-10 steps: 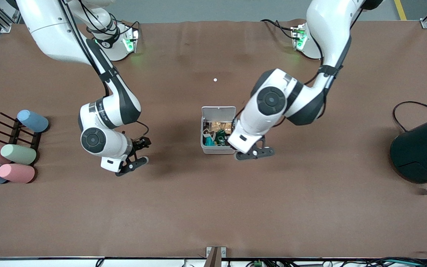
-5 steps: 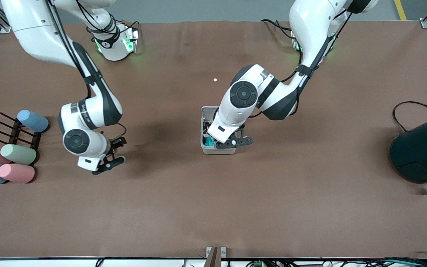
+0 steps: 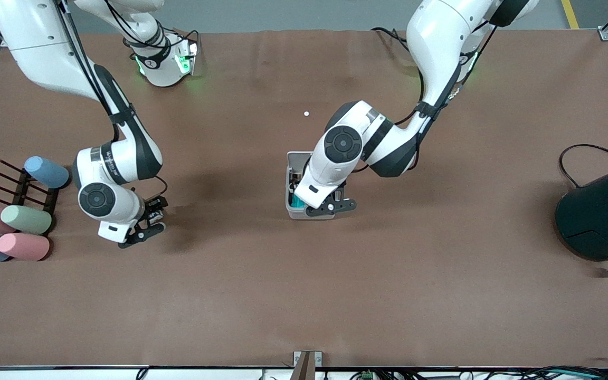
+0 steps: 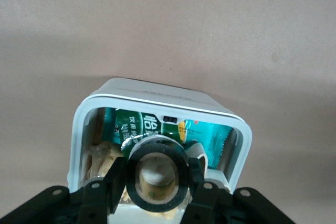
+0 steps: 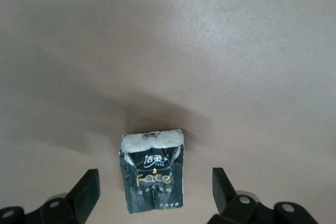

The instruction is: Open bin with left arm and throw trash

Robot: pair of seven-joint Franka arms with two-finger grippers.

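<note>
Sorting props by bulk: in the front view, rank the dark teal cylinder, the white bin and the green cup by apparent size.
1. Large dark teal cylinder, though the frame crops it.
2. Pastel green cup.
3. Small white square plastic bin, largely hidden by the left arm; it may match the cup.

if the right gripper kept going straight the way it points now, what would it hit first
Probably the dark wrapper packet, lying on the table between the open fingers of the right gripper; depth is hard to judge.

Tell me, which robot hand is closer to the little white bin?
Left. The left gripper is right over the open bin, holding a black tape ring. The right gripper is toward the cups' end, over a dark packet.
</note>
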